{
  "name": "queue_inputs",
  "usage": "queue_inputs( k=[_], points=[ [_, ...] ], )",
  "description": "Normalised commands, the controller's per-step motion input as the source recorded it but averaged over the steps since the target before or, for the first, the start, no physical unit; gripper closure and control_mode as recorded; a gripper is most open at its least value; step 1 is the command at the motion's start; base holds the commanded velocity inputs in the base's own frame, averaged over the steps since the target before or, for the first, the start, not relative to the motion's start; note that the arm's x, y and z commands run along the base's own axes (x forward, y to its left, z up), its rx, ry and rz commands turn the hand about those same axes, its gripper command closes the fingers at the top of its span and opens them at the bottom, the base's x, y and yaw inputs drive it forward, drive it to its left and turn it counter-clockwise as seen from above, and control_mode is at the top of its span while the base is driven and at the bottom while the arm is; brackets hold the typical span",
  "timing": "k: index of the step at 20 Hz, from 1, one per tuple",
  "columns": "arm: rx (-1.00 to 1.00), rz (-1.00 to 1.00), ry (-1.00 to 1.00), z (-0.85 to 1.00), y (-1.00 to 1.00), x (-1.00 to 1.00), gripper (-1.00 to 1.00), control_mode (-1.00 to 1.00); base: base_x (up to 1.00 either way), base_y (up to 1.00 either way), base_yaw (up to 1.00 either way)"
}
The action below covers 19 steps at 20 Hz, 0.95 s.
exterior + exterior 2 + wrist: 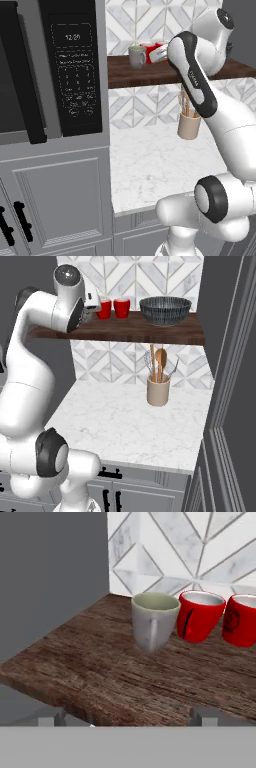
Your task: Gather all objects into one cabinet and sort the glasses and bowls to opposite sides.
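Gripper [127, 714] open, empty — tumbler [154, 620] stands free ahead on the shelf [100, 672]; red mugs [200, 616] beside it.

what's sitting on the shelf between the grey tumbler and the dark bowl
Two red mugs stand side by side between the tumbler and the bowl on the wooden shelf. The hand view shows them just beside the tumbler; the right base view shows them left of the bowl.

Red mugs [156, 51] in left base view partly hidden behind gripper. Bowl there mostly behind arm.
Second mug [243, 620] cut by right edge of hand view.
Tumbler [88, 315] in right base view nearly hidden behind wrist.
Utensil holder [189, 125] partly covered by arm; utensil heads too small to tell.
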Motion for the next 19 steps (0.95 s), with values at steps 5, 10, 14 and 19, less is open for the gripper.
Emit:
queue_inputs(
  k=[5, 10, 14, 19],
  points=[
    [-0.03, -0.27, 0.11, 0.05, -0.18, -1.0, -1.0, -1.0, 0.0, 0.0, 0.0],
    [-0.03, -0.25, 0.13, -0.07, -0.13, -1.0, -1.0, -1.0, 0.0, 0.0, 0.0],
    [-0.02, -0.1, 0.09, -0.08, -0.17, -0.98, -1.0, -1.0, 0.0, 0.0, 0.0],
    [-0.07, 0.0, 0.06, -0.12, -0.03, -0.47, -1.0, -1.0, 0.0, 0.0, 0.0]
  ],
)
